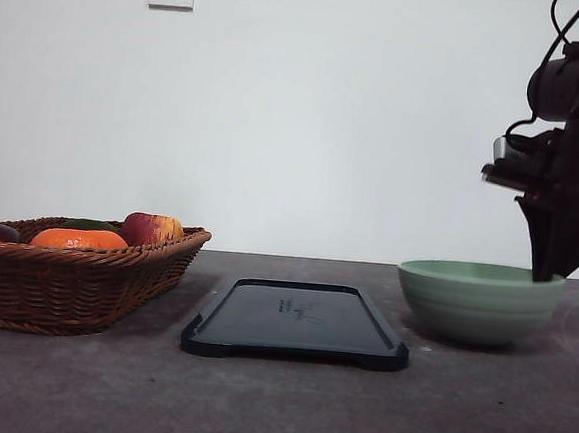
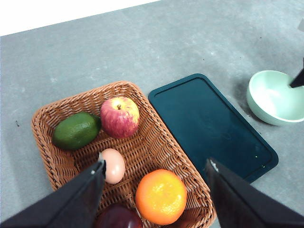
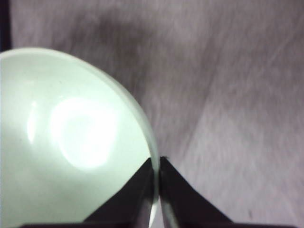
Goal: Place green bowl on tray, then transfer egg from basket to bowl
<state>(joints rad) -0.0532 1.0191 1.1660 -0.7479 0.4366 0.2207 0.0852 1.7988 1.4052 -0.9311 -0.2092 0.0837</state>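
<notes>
Step one: right end effector (image 3: 156,190) was pinched shut on the pale sage-green round bowl's (image 1: 478,302) rim, right of the flat black rectangular tray (image 1: 296,322). Next: lift, shift onto tray.

Woven wicker basket (image 2: 142,147), glossy green bowl (image 3: 71,142)

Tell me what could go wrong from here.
1. The right claw pinches only the thin rim of the green bowl; it may tilt or slip when lifted.
2. The bowl looks nearly as wide as the tray, so an off-centre placement could catch the tray's raised rim.
</notes>
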